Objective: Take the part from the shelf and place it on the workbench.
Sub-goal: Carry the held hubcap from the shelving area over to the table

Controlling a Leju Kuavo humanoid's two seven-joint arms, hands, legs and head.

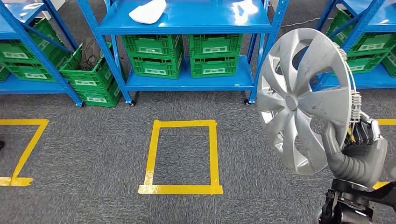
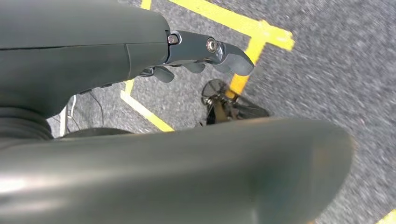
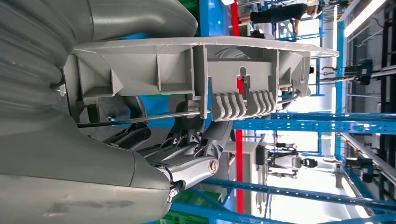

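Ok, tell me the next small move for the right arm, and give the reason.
Probably keep the grip and carry the hubcap away from the blue shelving toward the workbench. The right hand holds the silver hubcap upright by its rim, off the shelf and above the grey carpet, with fingers hooked behind the rim. No workbench is visible here, so a turn likely comes first.

The hubcap hides a little of the right hand gripping its rim, and covers a shelf post behind it. The head view's top edge cuts off the white piece on the shelf. In the left wrist view, grey covers block much of the floor; the left hand is part hidden, its grip unclear.
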